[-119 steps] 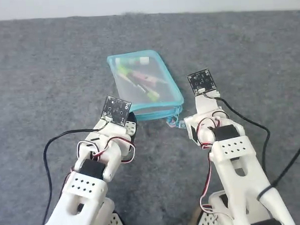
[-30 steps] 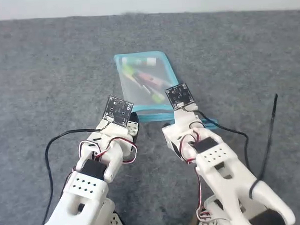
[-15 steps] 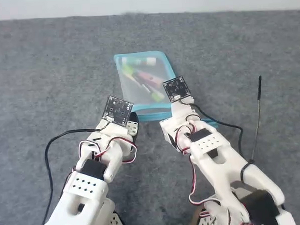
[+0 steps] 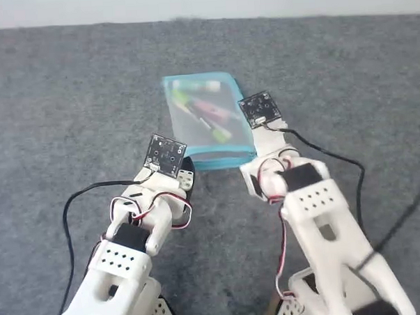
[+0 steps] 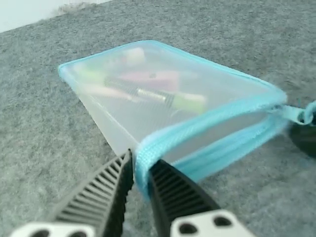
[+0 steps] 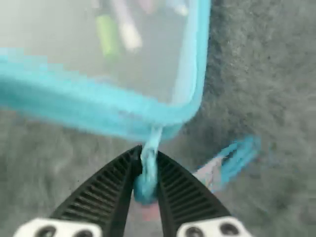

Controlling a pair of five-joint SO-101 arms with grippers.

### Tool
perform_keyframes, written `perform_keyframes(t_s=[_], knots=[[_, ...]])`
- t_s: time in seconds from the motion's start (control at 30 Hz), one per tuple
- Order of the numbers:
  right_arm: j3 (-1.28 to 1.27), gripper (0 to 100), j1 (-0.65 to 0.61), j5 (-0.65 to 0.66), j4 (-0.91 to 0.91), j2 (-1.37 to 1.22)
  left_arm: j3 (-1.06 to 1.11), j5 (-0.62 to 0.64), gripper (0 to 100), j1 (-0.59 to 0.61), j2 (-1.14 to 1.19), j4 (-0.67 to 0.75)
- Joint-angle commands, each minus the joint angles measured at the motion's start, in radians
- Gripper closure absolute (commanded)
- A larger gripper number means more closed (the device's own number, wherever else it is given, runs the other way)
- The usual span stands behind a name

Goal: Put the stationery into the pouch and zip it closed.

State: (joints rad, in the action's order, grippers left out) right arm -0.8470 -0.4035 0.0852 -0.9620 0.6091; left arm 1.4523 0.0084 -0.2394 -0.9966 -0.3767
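Observation:
The translucent pouch (image 4: 203,123) with teal trim lies flat on the grey carpet, and several pens and markers (image 4: 207,118) show inside it. Its teal zipper (image 5: 207,126) runs along the edge nearest the arms and stands open. My left gripper (image 5: 140,174) is shut on the pouch's near left corner (image 4: 189,165). My right gripper (image 6: 145,178) is shut on the teal zipper pull (image 6: 147,165), at the pouch's near right corner (image 4: 252,154). The pouch (image 6: 98,54) lies just beyond those fingers.
A small teal and pink tag (image 6: 229,157) lies on the carpet beside the right gripper. Grey carpet (image 4: 345,68) spreads out around the pouch. Both arms' cables (image 4: 66,226) trail beside them near the front.
The right arm has closed its gripper on the zipper pull at the pouch's right corner. The left arm has stayed put, and the pouch has shifted a little to the right.

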Motion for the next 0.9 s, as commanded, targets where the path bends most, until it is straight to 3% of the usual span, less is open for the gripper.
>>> perform_keyframes(t_s=[0.0, 0.33, 0.73, 0.87], knots=[[0.083, 99.2, -0.065, 0.094, -0.107, 0.136, -0.033, 0.011, 99, -0.017, -0.003, 0.014], [0.144, 99.2, -0.320, 0.149, -0.163, 0.166, -0.035, 0.015, 99, -0.023, -0.002, 0.014], [0.157, 98.7, -0.338, 0.141, -0.070, 0.036, -0.039, 0.018, 99, -0.018, 0.000, 0.012], [0.157, 83.5, -0.335, 0.149, -0.131, 0.058, -0.044, 0.018, 99, 0.014, 0.000, 0.014]])
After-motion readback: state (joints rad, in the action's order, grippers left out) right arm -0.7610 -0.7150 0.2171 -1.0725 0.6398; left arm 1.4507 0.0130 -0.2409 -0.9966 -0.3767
